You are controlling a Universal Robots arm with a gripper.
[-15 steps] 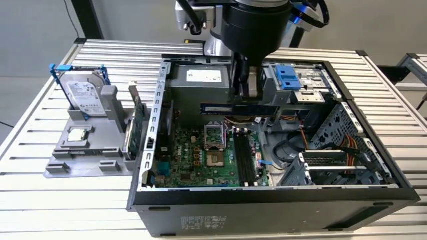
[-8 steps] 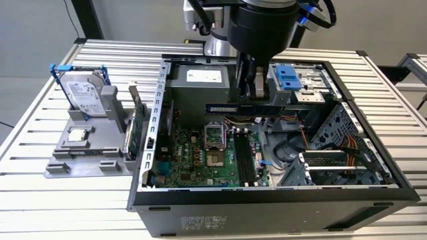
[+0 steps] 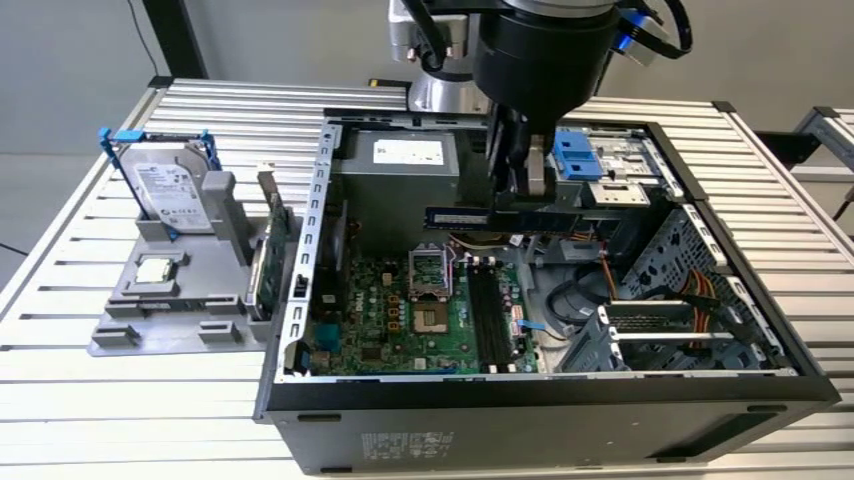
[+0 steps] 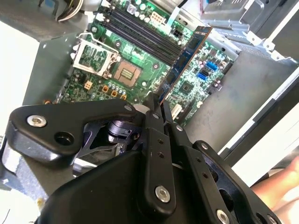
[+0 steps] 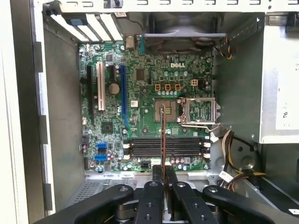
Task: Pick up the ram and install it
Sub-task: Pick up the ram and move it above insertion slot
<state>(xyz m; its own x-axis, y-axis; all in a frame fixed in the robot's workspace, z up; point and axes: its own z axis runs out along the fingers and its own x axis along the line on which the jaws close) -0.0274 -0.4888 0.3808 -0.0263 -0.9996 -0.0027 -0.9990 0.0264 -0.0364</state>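
**rigwatcher:** One quick rundown please, what's on your screens?

**remote_op:** Biggest first: slatted metal table [image 3: 120,400], with an open tower case [image 3: 534,425] lying on it and the green motherboard [image 3: 400,320] facing up. My gripper [image 3: 527,205] hangs inside the case above the board, fingers clamped on the ram [image 3: 461,215]

**rigwatcher:** Seated?

**remote_op:** Nope, not from what I see. It's up in the air, clear of the board, crosswise to the black memory slots [image 5: 145,145]. In both wrist views the stick juts out from between the fingertips
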